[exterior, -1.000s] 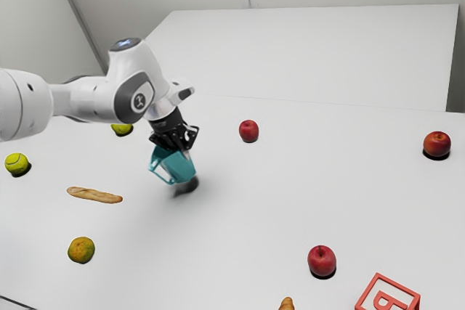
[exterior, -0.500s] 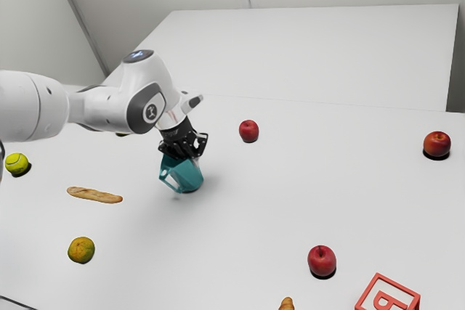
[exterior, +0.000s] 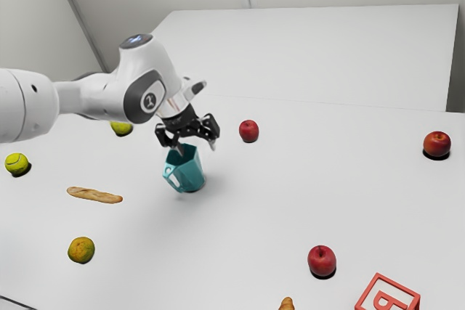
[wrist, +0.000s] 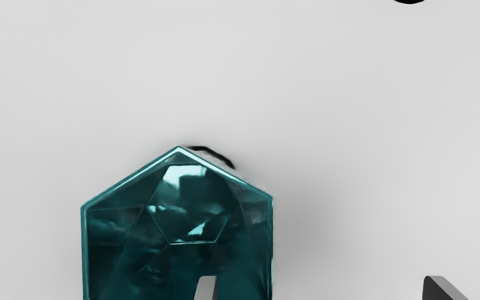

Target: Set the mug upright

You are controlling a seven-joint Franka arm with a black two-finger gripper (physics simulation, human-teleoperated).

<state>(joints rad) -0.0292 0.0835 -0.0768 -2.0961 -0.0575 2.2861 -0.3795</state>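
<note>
"On the tabletop [exterior: 240, 230], how many things are you counting?"

"One mug [exterior: 187, 170] is standing under the arm [exterior: 150, 92]. Three apples [exterior: 248, 131] are lying well apart, towards the exterior view's right of the mug. Two tennis balls [exterior: 17, 164] are sitting towards the exterior view's left, the arm partly covering one. One baguette [exterior: 94, 194] and one orange [exterior: 81, 250] are lying on that side too. One open-framed block [exterior: 389, 297] and one brown, pastry-like piece [exterior: 287, 304] are peeking in at the exterior view's near edge."

"And how is the arm posing?"

"It's reaching in from the exterior view's left, bending at the wrist and pointing its black hand down at a slant, just above the mug."

"What are the fingers [exterior: 213, 145] doing?"

"They're standing wide apart and gripping nothing. In the wrist view, one is showing over the mug's mouth, the other out past its rim."

"Is the mug upright?"

"Its mouth is facing up and its body is looking slightly tilted. Whether the base is sitting flat, I'm not able to tell."

"What are you making of the surfaces?"

"Teal, glossy walls are forming a six-sided rim and narrowing to a six-sided bottom. The apples are shining red, the tennis balls are looking fuzzy yellow-green, the baguette is showing a golden crust, and the red block is framing a raised letter."
</note>
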